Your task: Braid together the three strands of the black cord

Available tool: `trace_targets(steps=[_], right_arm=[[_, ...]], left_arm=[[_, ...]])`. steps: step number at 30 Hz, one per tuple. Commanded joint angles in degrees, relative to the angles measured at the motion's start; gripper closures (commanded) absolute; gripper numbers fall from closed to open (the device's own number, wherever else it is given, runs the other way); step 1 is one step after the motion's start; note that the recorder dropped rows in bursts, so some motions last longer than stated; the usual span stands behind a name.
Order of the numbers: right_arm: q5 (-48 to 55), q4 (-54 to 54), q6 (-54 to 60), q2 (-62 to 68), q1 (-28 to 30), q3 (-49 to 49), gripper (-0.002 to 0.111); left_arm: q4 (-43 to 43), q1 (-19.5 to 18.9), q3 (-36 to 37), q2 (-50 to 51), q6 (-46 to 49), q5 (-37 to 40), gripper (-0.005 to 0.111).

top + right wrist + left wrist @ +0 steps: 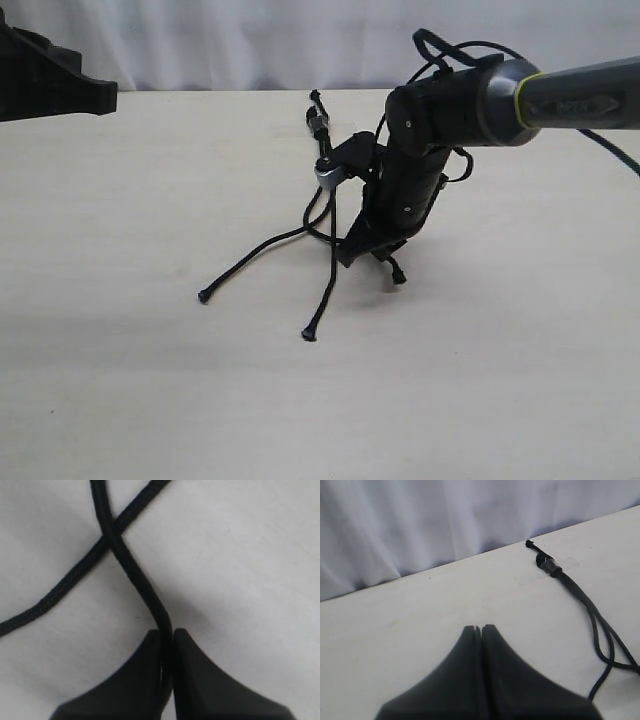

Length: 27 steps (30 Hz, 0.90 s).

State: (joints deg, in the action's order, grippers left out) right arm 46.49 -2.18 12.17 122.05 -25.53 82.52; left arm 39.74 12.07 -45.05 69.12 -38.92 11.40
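Note:
The black cord's knotted, clamped end (317, 118) (548, 565) lies at the far middle of the table (120, 380). From it the three strands run toward the near side. One ends at a knobby tip on the left (204, 297). A second ends nearer the front (309, 335). The third (141, 589) is pinched in my right gripper (372, 250) (167, 633), which is shut on it low over the table; its tip (399, 278) pokes out beyond the fingers. It crosses another strand (65, 587). My left gripper (481, 628) (100, 95) is shut on nothing, up at the far left.
Clear tape (570, 562) holds the clamped end to the table. A white curtain (420, 525) hangs behind the far edge. The right arm's smooth cable (610, 148) loops over its wrist and the wrist camera partly hides the cord's upper strands.

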Motion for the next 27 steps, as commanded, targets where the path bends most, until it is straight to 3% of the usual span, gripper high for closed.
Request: trace_targets(steps=[1, 4, 9, 11, 14, 18, 27], right_arm=[[-1.4, -3.0, -2.6, 0.0, 0.0, -0.2, 0.078], [-0.8, -3.1, -2.8, 0.0, 0.0, -0.2, 0.05], [0.9, -3.2, -2.8, -4.6, 0.0, -0.2, 0.038], [1.5, -3.3, -3.4, -10.6, 0.1, -0.2, 0.044], [1.4, -3.4, -5.3, -20.3, 0.1, -0.2, 0.075], [-0.3, -3.4, -8.1, -31.2, 0.1, -2.4, 0.104], [-17.1, -3.4, -13.8, -52.3, 0.1, -24.8, 0.104]], left_arm=[[0.1, -0.2, 0.3, -0.4, -0.4, -0.2, 0.107], [0.1, -0.2, 0.3, -0.4, -0.4, -0.2, 0.107], [0.1, -0.2, 0.3, -0.4, -0.4, -0.2, 0.107], [0.1, -0.2, 0.3, -0.4, -0.4, -0.2, 0.107], [0.1, -0.2, 0.3, -0.4, -0.4, -0.2, 0.107], [0.1, -0.2, 0.3, -0.4, -0.4, -0.2, 0.107], [0.1, -0.2, 0.3, -0.4, -0.4, -0.2, 0.107]])
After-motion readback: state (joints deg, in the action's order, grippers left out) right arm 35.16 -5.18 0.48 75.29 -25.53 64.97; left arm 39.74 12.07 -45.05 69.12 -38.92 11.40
